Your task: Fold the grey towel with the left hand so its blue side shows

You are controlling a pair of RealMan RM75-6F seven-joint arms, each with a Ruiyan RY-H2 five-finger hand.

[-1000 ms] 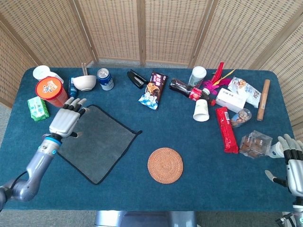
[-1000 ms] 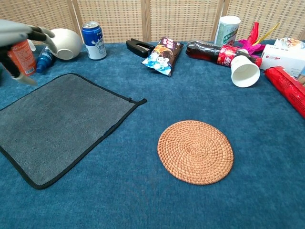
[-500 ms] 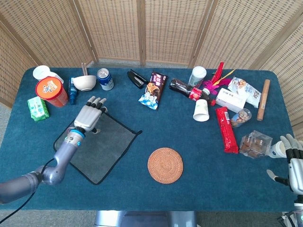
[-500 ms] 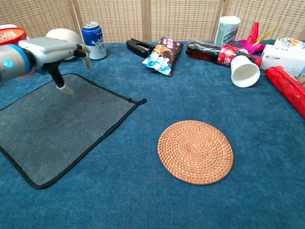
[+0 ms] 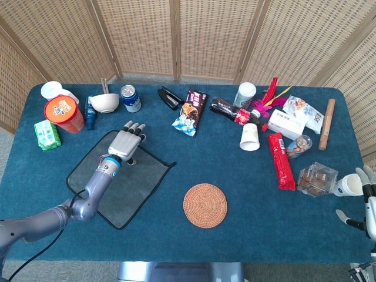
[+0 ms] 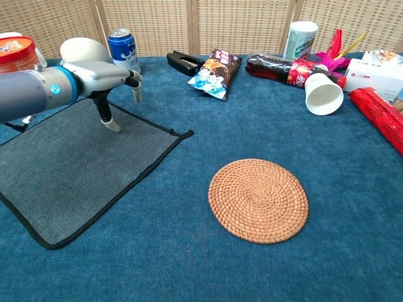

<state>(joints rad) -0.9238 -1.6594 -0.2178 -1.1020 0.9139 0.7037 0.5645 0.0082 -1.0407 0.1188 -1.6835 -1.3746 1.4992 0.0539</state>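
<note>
Over the flat grey black-edged towel (image 6: 75, 163) hovers the left hand (image 6: 107, 75), fingers spread, empty; blue drink can (image 6: 123, 53) behind, lettering unreadable.

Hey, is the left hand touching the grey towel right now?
Cannot tell. In the chest view the left hand points one finger down at the grey towel, its tip at or just above the cloth; neither view settles it.

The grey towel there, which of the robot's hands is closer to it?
Left. The left hand is right over the grey towel, near its far edge; the right hand sits at the table's opposite end.
</note>
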